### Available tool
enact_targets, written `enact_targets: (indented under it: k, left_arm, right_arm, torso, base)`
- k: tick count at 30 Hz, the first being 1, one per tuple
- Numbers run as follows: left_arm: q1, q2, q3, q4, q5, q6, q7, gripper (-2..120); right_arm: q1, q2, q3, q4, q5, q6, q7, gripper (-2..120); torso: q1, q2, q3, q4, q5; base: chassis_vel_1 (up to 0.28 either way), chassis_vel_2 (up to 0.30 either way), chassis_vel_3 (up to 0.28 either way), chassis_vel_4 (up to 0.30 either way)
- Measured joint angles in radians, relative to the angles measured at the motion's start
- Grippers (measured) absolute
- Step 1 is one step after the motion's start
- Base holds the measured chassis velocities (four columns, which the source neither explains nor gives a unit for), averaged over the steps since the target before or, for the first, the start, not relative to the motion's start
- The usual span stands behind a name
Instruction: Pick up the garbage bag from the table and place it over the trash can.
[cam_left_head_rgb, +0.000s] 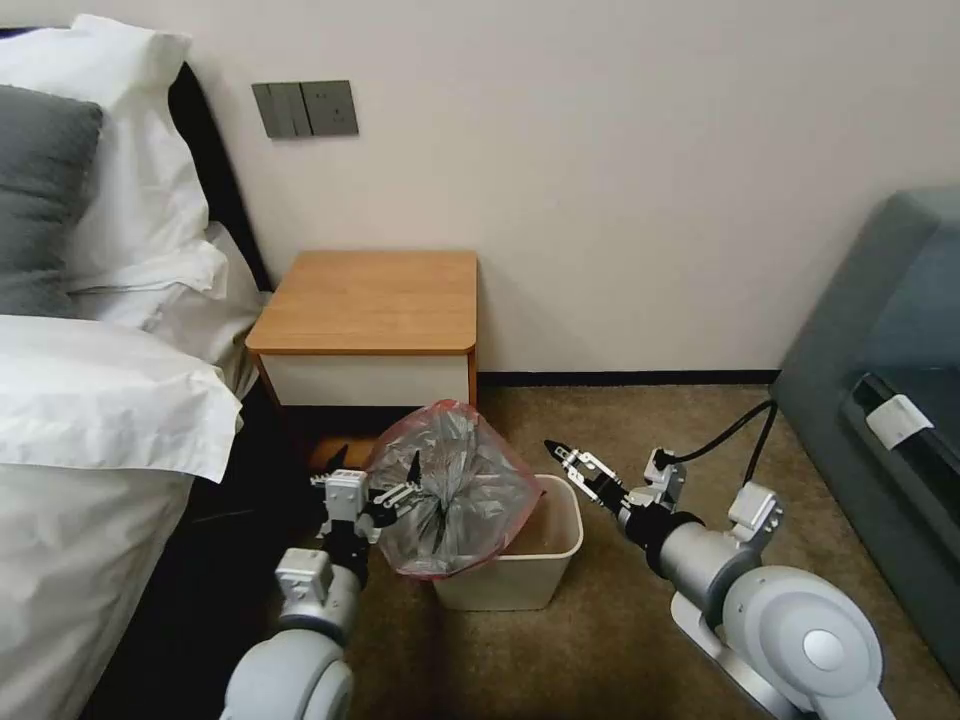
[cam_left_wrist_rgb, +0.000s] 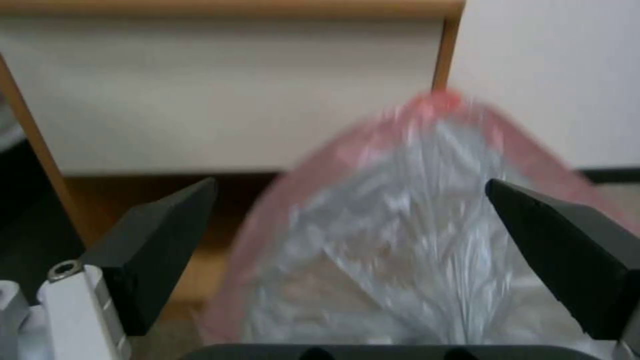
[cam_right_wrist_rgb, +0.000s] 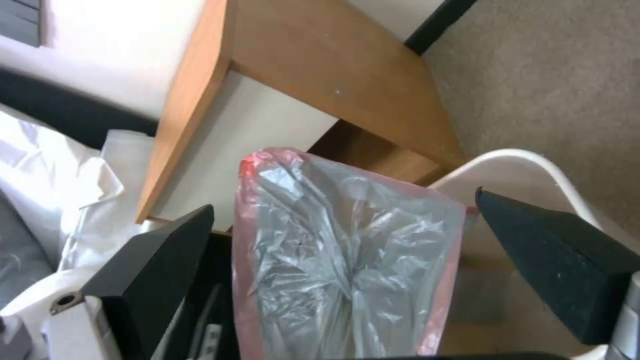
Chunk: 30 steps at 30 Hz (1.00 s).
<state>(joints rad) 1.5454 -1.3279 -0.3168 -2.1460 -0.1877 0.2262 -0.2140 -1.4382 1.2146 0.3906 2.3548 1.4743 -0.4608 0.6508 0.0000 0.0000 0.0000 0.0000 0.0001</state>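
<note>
Bedroom corner, brown carpet; wooden surface (cam_left_head_rgb: 375, 298) bare. Garbage bag (cam_left_head_rgb: 450, 490), thin, crinkly grey film with pink edge, sits bunched over the beige trash can (cam_left_head_rgb: 545, 570). Left end effector (cam_left_head_rgb: 385, 487) beside it, released; right end effector (cam_left_head_rgb: 572, 462) near, released. Probably light, limp and slippery: pinch the pink rim.

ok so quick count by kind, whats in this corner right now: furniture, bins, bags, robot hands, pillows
furniture: 3, the nightstand, the bed and the grey sofa or armchair
bins: 1, the trash can
bags: 1, the garbage bag, upright over the bin's left part
robot hands: 2, the left hand open by the bag, the right hand open past the bin's right side
pillows: 2, a white pillow and a grey pillow
total: 9
</note>
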Motion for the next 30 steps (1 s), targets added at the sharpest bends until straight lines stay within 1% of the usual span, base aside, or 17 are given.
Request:
enact_targets:
  k: [2, 5, 6, 10, 11, 15, 21, 30]
  left_arm:
    - [-0.009, 0.001, 0.01, 0.012, -0.004, 0.012, -0.009, 100]
    - [-0.038, 0.001, 0.032, 0.065, -0.008, 0.023, -0.02, 100]
    - [-0.038, 0.001, 0.032, 0.065, -0.008, 0.023, -0.02, 100]
    - [-0.063, -0.003, 0.042, 0.118, -0.016, 0.025, -0.021, 100]
    - [-0.063, -0.003, 0.042, 0.118, -0.016, 0.025, -0.021, 100]
    - [-0.075, -0.01, 0.046, 0.158, -0.028, 0.03, -0.014, 100]
    - [-0.08, -0.016, 0.054, 0.181, -0.043, 0.039, -0.015, 100]
    - [-0.073, -0.021, 0.056, 0.184, -0.073, 0.059, -0.063, 100]
  right_arm:
    - [-0.004, 0.003, -0.001, -0.004, -0.009, 0.001, -0.005, 100]
    - [-0.021, 0.014, -0.004, -0.019, -0.043, 0.005, -0.023, 100]
    - [-0.021, 0.014, -0.004, -0.019, -0.043, 0.005, -0.023, 100]
    - [-0.029, 0.023, -0.006, -0.03, -0.052, 0.008, -0.029, 100]
    - [-0.029, 0.023, -0.006, -0.03, -0.052, 0.008, -0.029, 100]
    - [-0.027, 0.028, -0.007, -0.042, -0.054, 0.01, -0.029, 100]
    - [-0.014, 0.024, -0.01, -0.051, -0.054, 0.01, -0.028, 100]
    - [0.005, 0.019, -0.012, -0.076, -0.054, 0.01, -0.027, 100]
  torso:
    - [0.0, 0.0, 0.0, 0.0, 0.0]
    - [0.0, 0.0, 0.0, 0.0, 0.0]
    - [0.0, 0.0, 0.0, 0.0, 0.0]
    - [0.0, 0.0, 0.0, 0.0, -0.0001]
    - [0.0, 0.0, 0.0, 0.0, -0.0001]
    - [0.0, 0.0, 0.0, 0.0, -0.0001]
    - [0.0, 0.0, 0.0, 0.0001, 0.0]
    - [0.0, 0.0, 0.0, 0.0001, -0.0001]
  base:
    - [0.0, 0.0, 0.0, 0.0]
    - [0.0, 0.0, 0.0, 0.0]
    - [0.0, 0.0, 0.0, 0.0]
    - [0.0, 0.0, 0.0, 0.0]
    - [0.0, 0.0, 0.0, 0.0]
    - [0.0, 0.0, 0.0, 0.0]
    - [0.0, 0.0, 0.0, 0.0]
    - [0.0, 0.0, 0.0, 0.0]
